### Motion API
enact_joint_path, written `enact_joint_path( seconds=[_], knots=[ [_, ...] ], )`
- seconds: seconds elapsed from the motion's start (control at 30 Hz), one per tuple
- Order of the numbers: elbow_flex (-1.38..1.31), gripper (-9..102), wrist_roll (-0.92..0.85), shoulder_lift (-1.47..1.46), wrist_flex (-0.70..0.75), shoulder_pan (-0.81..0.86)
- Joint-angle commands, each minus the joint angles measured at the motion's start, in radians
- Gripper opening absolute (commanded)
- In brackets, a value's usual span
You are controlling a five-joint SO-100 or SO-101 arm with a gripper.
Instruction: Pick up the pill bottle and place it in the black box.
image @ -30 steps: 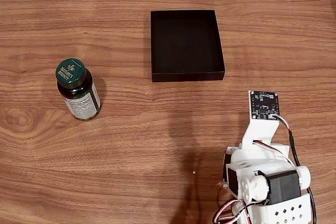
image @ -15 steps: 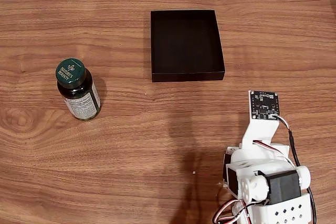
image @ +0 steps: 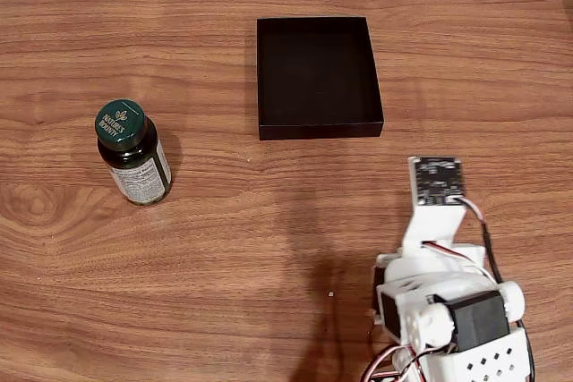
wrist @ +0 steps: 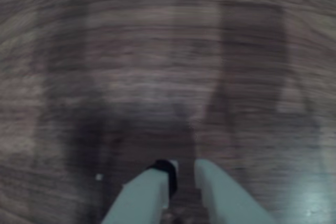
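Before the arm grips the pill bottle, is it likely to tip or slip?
The pill bottle stands upright and is taller than it is wide, so a sideways push near the green cap could probably tip it. Its body looks like smooth dark glass: likely stiff, perhaps slippery. The paper label may give the jaws better hold.

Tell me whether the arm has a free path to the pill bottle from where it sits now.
Probably yes. In the fixed view only bare table lies between the arm and the upright pill bottle; the black box sits off that line. Whether it reaches that far is unclear.
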Motion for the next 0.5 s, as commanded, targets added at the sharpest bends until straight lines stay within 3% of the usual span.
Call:
enact_joint_path(
  seconds=[0.0,0.2,0.3,0.33,0.47],
  knots=[
    [-0.015,0,0.014,-0.005,0.172,-0.055],
    [-0.015,0,0.012,-0.005,0.173,-0.078],
    [-0.015,5,0.072,-0.005,0.164,0.012],
    [-0.015,8,0.150,-0.005,0.132,0.035],
    [-0.015,21,0.196,-0.005,-0.100,0.015]
  ],
)
